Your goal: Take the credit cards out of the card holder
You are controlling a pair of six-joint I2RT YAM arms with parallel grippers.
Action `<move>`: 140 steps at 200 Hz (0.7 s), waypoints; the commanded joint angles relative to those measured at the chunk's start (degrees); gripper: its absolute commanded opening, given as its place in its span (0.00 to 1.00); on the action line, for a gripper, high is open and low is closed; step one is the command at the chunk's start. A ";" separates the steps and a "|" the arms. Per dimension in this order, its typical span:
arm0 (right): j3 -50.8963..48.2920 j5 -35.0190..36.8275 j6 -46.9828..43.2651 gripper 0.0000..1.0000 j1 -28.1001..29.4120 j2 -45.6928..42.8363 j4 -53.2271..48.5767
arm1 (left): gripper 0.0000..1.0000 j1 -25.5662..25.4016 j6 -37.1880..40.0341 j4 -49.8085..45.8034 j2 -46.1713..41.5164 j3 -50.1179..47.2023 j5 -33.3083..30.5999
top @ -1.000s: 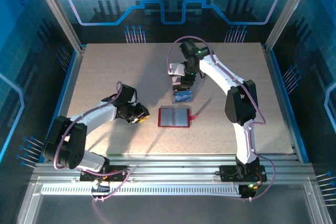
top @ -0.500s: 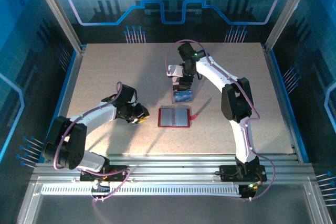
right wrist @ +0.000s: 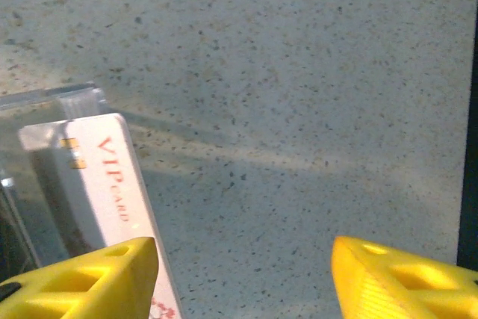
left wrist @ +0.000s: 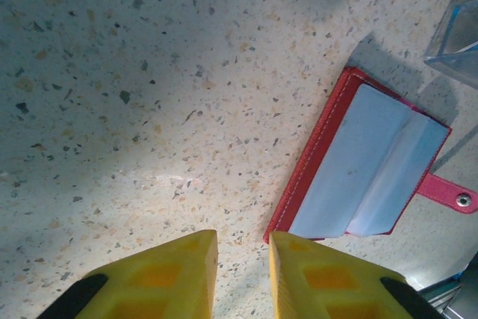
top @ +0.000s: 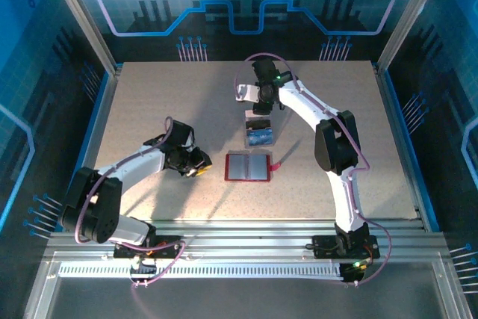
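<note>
Fingers on the left [left wrist: 160, 282] narrowly parted, empty, near the card holder [left wrist: 366, 169]; right fingers [right wrist: 86, 278] spread wide, empty.

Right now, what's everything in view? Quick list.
table: one, speckled beige, under everything.
card holder: one, red with grey inside, lying open mid-table.
clear tray: one, transparent, just beyond the card holder.
blue card: one, blue, in the clear tray.
white card: one, pinkish-white with red lettering, in the clear tray.
left gripper: one, yellow fingers, slightly open, empty, left of the card holder.
right gripper: one, yellow fingers, wide open, empty, by the clear tray.
</note>
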 commanded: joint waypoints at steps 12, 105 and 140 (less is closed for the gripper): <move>-1.43 0.71 4.43 0.64 1.06 -4.17 2.03 | 0.31 1.73 1.67 -1.86 -1.96 -0.66 -1.41; -31.85 8.47 19.52 1.00 -3.37 -27.37 19.05 | 0.99 9.63 13.78 -4.00 -0.49 7.83 -7.47; -43.47 5.18 30.47 1.00 -8.49 -35.32 24.29 | 0.99 12.29 19.56 -2.53 -1.51 9.20 -17.82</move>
